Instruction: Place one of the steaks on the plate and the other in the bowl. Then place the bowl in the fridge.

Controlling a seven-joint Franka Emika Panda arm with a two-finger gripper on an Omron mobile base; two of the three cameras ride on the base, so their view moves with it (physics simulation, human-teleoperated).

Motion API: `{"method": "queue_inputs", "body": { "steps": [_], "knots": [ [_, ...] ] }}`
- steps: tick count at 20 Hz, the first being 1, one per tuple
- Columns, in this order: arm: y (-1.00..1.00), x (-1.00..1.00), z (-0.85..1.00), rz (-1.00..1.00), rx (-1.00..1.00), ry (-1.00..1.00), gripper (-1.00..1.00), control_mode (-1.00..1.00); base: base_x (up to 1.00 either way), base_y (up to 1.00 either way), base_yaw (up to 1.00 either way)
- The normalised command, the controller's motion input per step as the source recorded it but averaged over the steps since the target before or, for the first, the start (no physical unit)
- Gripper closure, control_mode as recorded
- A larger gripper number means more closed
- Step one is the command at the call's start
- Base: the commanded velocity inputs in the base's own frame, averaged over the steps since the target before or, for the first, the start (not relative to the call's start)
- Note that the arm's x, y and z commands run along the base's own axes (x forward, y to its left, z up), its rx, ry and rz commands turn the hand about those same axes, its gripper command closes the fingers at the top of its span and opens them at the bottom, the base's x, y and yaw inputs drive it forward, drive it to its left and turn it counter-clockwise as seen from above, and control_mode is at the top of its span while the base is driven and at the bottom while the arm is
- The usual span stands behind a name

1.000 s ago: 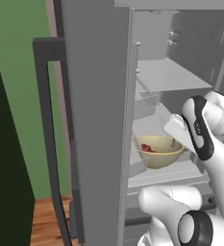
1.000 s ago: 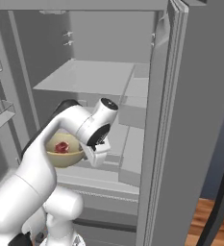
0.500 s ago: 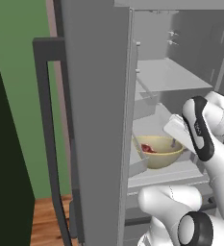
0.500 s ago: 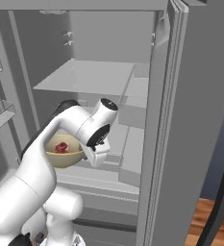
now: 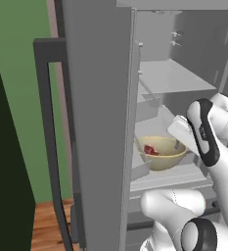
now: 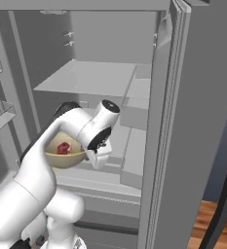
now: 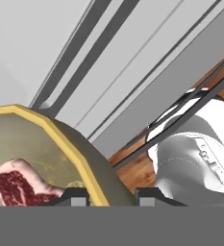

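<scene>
The tan-yellow bowl [image 5: 165,158] is inside the open fridge [image 5: 98,122], just over a lower shelf [image 5: 184,172]; I cannot tell whether it rests on it. A deep red steak [image 5: 151,150] with whitish streaks lies in the bowl [image 6: 61,156]. My gripper [image 5: 178,145] is shut on the bowl's right rim. In the hand view the yellow rim [image 7: 87,166] runs down between the two fingertips of the gripper [image 7: 112,198], with the steak [image 7: 17,185] at lower left. In the right base view my arm wraps around the bowl and the steak [image 6: 63,148]. The plate is out of view.
The fridge's left door [image 5: 52,137] with its dark bar handle stands open on my left, and the right door [image 6: 193,126] stands open on my right. An upper shelf [image 6: 88,78] spans the cavity above the bowl. Door bins [image 6: 0,114] sit at far left. Wooden floor [image 6: 217,223] lies below.
</scene>
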Motion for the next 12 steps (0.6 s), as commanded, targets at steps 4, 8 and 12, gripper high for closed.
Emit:
{"method": "queue_inputs", "body": {
  "steps": [4,8,12],
  "knots": [
    [0.01,0.0,-0.08,-0.17,0.02,-0.44,1.0,-1.0,0.0,0.0,0.0],
    [0.0,0.0,0.0,-0.15,0.01,-0.37,1.0,-1.0,0.0,0.0,0.0],
    [0.0,0.07,0.13,-0.14,0.0,-0.04,1.0,-1.0,0.0,0.0,0.0]
  ]
}}
